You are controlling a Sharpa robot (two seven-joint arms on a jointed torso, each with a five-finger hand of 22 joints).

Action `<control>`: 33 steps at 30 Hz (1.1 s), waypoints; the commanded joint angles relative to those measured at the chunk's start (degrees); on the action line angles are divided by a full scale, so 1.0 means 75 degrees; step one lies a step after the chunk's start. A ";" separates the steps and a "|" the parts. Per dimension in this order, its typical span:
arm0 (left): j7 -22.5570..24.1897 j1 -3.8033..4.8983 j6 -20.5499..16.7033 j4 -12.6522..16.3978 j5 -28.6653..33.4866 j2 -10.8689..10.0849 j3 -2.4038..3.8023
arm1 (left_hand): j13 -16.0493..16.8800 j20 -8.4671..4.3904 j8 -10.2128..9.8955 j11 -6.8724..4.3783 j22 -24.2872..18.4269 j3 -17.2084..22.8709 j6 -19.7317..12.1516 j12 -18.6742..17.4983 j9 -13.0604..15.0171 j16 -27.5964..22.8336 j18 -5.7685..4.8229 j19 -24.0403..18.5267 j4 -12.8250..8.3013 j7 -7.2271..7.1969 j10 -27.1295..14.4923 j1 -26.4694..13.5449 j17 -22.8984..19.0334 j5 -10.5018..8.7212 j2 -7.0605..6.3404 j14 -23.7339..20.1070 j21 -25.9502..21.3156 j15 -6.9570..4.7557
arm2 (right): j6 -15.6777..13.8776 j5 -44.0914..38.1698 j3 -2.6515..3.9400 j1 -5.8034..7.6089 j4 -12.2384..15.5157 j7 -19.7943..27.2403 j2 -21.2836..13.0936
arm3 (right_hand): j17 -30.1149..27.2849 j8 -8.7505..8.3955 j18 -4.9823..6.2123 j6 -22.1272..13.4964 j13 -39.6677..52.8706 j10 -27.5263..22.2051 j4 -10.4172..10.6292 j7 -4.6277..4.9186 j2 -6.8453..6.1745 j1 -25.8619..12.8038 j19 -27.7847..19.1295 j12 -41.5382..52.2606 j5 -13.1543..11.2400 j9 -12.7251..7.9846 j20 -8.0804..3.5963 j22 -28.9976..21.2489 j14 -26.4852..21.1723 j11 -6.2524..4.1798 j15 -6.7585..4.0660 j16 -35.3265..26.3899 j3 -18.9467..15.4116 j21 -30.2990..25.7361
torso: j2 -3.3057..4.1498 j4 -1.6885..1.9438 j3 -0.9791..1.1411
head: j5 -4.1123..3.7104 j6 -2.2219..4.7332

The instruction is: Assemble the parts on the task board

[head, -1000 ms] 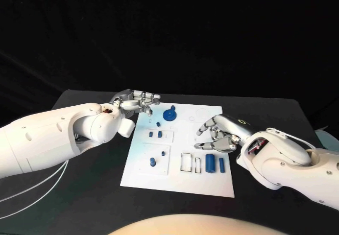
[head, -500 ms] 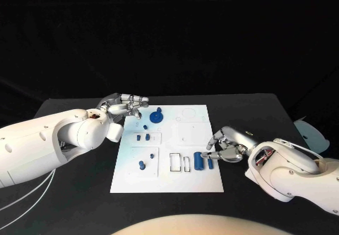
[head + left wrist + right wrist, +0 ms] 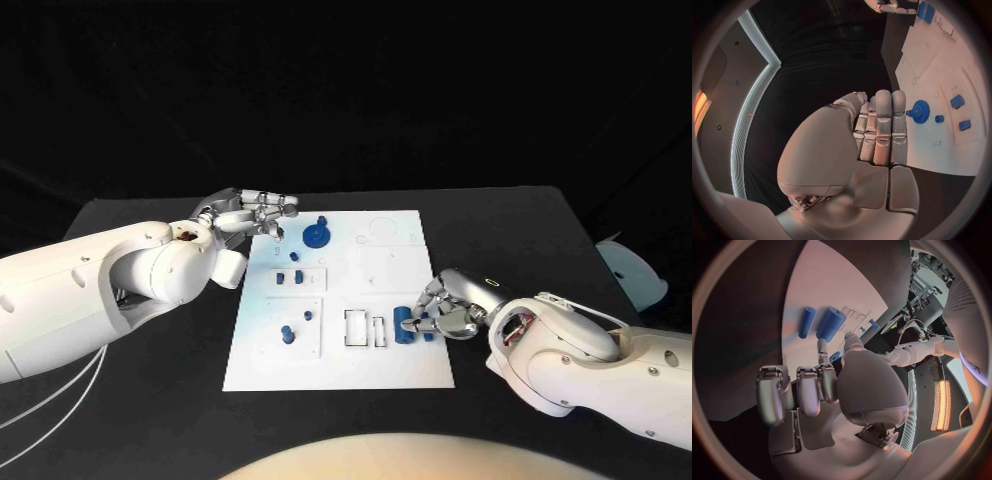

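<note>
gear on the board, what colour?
Blue gear; the left wrist view shows it best.

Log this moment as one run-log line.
left hand: empty, at board's far-left edge by gear | right hand: at cylinders, grasp unclear

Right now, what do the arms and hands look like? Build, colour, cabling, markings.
Both arms are bulky, glossy white rounded shells. The left hand and right hand are silver metal with segmented fingers. White cables trail below the left arm; thin wires loop at the right wrist. A small ring marking sits on the back of the right hand.
</note>
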 commanded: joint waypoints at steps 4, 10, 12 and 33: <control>0.0036 0.0001 0.0144 0.0029 -0.0006 0.0003 0.0004 | 0.0011 0.0038 0.0049 0.0007 -0.0014 -0.0013 -0.0038 0.0032 -0.0009 -0.0023 0.0126 -0.0041 -0.0035 0.0039 -0.0061 -0.0019 -0.0009 -0.0002 0.0058 -0.0028 -0.0028 0.0018 | 0.0135 -0.0302 0.0000 -0.0055 -0.0122 -0.0322 0.0152 | 0.1176 0.0047 -0.0101 -0.0054 0.0434 -0.0060 -0.0001 0.0017 0.0023 -0.0062 0.0586 -0.0060 0.0058 0.0026 -0.0017 0.1850 0.0641 0.0008 -0.0037 0.0004 -0.0055 -0.0059 | 0.0010 0.0059 -0.0010 | -0.0040 -0.0041; 0.0025 0.0001 0.0160 0.0031 -0.0005 -0.0006 0.0004 | 0.0013 0.0041 0.0055 0.0008 -0.0019 -0.0018 -0.0041 0.0043 -0.0013 -0.0022 0.0126 -0.0043 -0.0025 0.0040 -0.0069 -0.0040 -0.0014 -0.0001 0.0067 -0.0029 -0.0037 0.0021 | 0.0225 -0.0275 0.0000 -0.0070 -0.0218 -0.0428 0.0278 | 0.1177 0.0053 -0.0100 -0.0070 0.0445 -0.0066 0.0008 0.0018 0.0059 -0.0160 0.0581 -0.0066 0.0103 0.0060 -0.0015 0.1848 0.0639 0.0010 -0.0036 0.0004 -0.0090 -0.0066 | 0.0015 0.0096 -0.0028 | -0.0069 -0.0052; 0.0024 0.0001 0.0163 0.0033 -0.0004 -0.0008 0.0004 | 0.0013 0.0041 0.0055 0.0008 -0.0019 -0.0018 -0.0041 0.0043 -0.0013 -0.0022 0.0126 -0.0043 -0.0025 0.0040 -0.0069 -0.0040 -0.0014 -0.0001 0.0067 -0.0029 -0.0037 0.0021 | 0.0248 -0.0271 0.0000 -0.0082 -0.0256 -0.0444 0.0328 | 0.1180 0.0056 -0.0100 -0.0073 0.0450 -0.0066 0.0007 0.0018 0.0073 -0.0184 0.0582 -0.0065 0.0119 0.0071 -0.0014 0.1848 0.0639 0.0010 -0.0035 0.0006 -0.0097 -0.0063 | 0.0019 0.0105 -0.0032 | -0.0074 -0.0050; -0.0004 0.0001 0.0193 0.0048 -0.0004 -0.0039 0.0003 | 0.0013 0.0042 0.0057 0.0009 -0.0025 -0.0021 -0.0044 0.0048 -0.0014 -0.0021 0.0127 -0.0045 -0.0018 0.0040 -0.0074 -0.0052 -0.0017 -0.0001 0.0072 -0.0029 -0.0044 0.0022 | 0.0633 -0.0447 -0.0005 -0.0263 -0.0693 -0.0496 0.0754 | 0.1198 0.0081 -0.0101 -0.0059 0.0464 -0.0067 -0.0016 0.0007 0.0107 -0.0151 0.0582 -0.0067 0.0114 0.0113 -0.0013 0.1849 0.0642 0.0003 -0.0038 0.0015 -0.0094 -0.0060 | 0.0034 0.0197 -0.0053 | -0.0146 -0.0080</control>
